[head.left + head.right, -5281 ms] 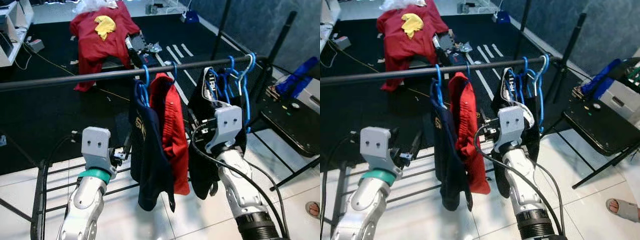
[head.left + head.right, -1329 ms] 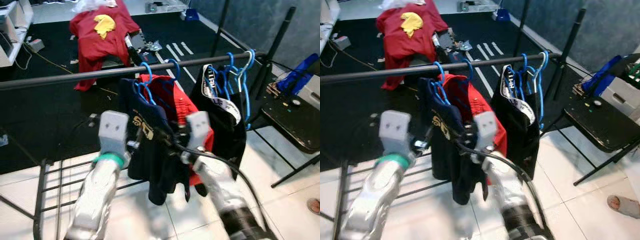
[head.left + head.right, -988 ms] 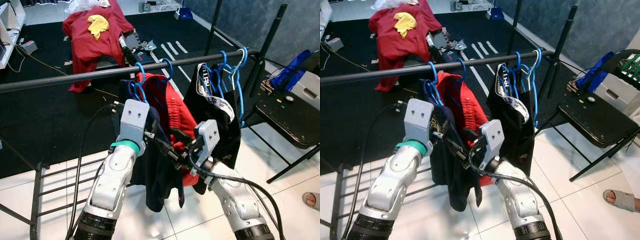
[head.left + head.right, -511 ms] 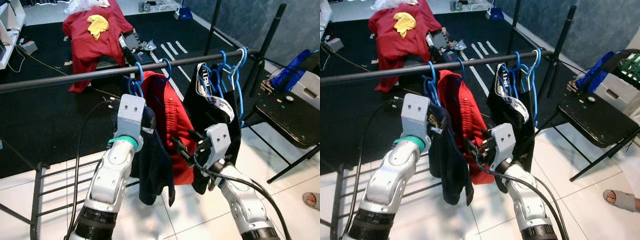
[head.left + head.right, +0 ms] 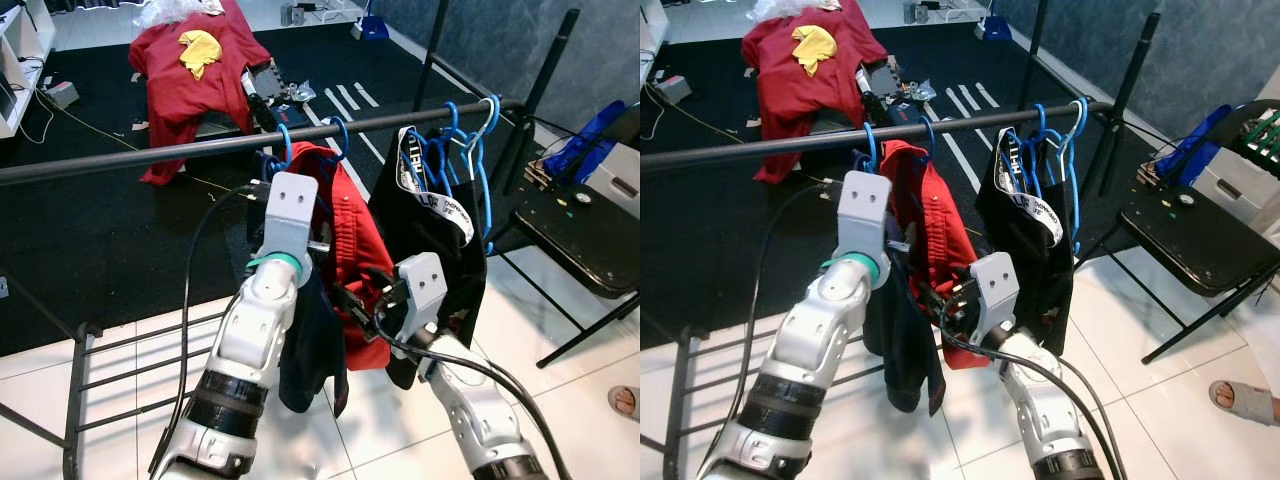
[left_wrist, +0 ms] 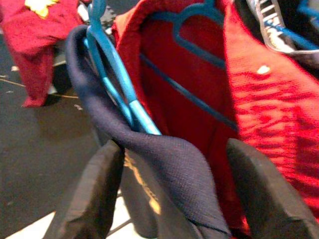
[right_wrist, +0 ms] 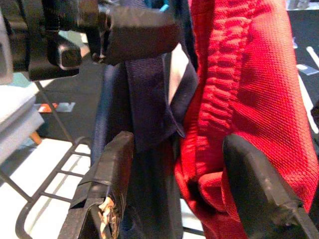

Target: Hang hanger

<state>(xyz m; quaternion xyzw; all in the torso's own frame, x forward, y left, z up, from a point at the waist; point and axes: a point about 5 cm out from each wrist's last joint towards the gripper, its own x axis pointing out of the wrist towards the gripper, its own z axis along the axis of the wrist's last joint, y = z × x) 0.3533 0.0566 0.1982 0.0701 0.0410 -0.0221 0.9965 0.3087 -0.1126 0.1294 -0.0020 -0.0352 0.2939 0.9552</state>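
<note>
A black rail [image 5: 150,152] crosses the scene. On it a blue hanger [image 5: 285,150] carries a navy garment [image 5: 310,350], and a second blue hanger [image 5: 338,135] carries a red garment [image 5: 355,250]. Several blue hangers [image 5: 465,135] with a black garment [image 5: 440,250] hang further right. My left gripper [image 6: 174,149] is open, its fingers [image 6: 94,194] astride the navy shoulder and its hanger arm [image 6: 119,89]. My right gripper [image 7: 178,142] is open lower down, with the navy cloth [image 7: 149,109] and red cloth [image 7: 234,84] between its fingers [image 7: 107,194].
A red heap with a yellow cloth [image 5: 195,60] lies on the dark carpet behind the rail. A black folding chair [image 5: 580,225] stands at the right, with a sandalled foot [image 5: 626,402] near it. A low wire rack [image 5: 85,360] sits at the left on the white tiles.
My left arm has moved right, closer to the navy garment's hanger. My right gripper has shifted a little left, towards the garments' lower part.
</note>
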